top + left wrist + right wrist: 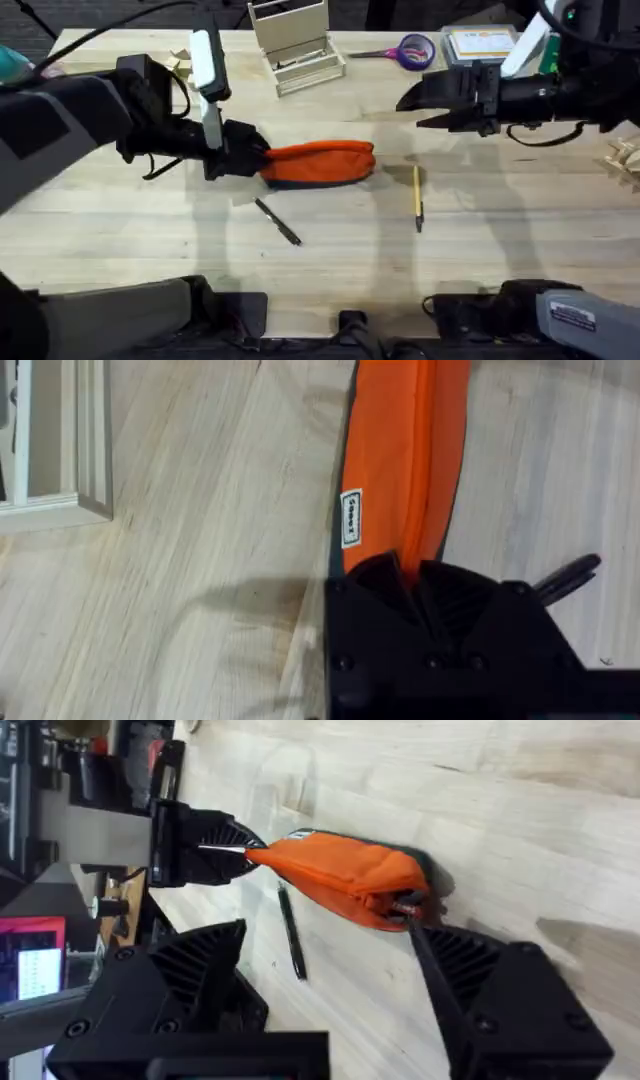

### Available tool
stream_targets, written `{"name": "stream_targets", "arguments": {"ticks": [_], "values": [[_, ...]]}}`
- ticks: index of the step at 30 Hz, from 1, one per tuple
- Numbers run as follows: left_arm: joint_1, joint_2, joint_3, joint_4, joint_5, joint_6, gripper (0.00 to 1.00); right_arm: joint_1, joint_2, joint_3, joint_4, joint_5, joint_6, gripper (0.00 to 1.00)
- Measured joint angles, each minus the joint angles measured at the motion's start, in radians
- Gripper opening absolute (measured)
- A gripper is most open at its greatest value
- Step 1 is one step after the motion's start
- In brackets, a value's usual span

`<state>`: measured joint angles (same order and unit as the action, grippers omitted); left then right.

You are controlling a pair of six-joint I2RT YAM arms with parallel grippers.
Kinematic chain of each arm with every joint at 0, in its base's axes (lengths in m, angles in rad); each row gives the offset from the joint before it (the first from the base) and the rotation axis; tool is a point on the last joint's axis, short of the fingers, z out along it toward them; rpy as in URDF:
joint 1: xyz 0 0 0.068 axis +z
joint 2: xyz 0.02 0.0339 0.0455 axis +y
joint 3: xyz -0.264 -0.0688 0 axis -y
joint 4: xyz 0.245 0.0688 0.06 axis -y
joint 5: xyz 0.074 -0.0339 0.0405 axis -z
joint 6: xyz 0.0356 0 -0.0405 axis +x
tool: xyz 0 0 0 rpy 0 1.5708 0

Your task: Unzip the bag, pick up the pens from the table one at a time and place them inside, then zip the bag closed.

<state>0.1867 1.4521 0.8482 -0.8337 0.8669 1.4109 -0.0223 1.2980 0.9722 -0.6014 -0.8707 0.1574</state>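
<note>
The orange bag (322, 162) lies lengthwise in the middle of the table (330, 270), and its zipper looks closed. My left gripper (250, 155) is shut on the bag's left end, and the left wrist view shows its fingers (415, 585) pinching the orange fabric (410, 450). My right gripper (408, 103) hovers open beyond the bag's right end, apart from it. In the right wrist view the bag (340, 875) lies ahead of the spread right gripper (325, 960). The black pen (278, 221) lies in front of the bag. The yellow pen (417, 197) lies to the bag's right.
A wooden desk organizer (295, 45) stands at the back centre. Purple-handled scissors (405, 50) and a white box (478, 42) lie at the back right. Small wooden pieces (625, 160) sit at the right edge. Bare table stretches in front of the pens.
</note>
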Motion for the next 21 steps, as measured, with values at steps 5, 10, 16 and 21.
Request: {"name": "stream_targets", "arguments": {"ticks": [5, 10, 16, 21], "values": [[0.000, 0.000, 0.000, 0.000, 0.000, 0.000, 0.042, 0.000, 0.000, 0.000, -0.009, 0.007, 0.024, 0.996], [0.000, 0.000, 0.000, 0.000, 0.000, 0.000, 0.042, 0.000, 0.000, 0.000, -0.011, 0.011, 0.032, 0.996], [0.000, 0.000, 0.000, 0.000, 0.000, 0.000, 0.042, 0.000, 0.000, 0.000, -0.047, 0.011, 0.028, 0.997], [0.000, 0.000, 0.000, 0.000, 0.000, 0.000, 0.042, 0.000, 0.000, 0.000, -0.090, 0.046, -0.009, 0.997]]}}
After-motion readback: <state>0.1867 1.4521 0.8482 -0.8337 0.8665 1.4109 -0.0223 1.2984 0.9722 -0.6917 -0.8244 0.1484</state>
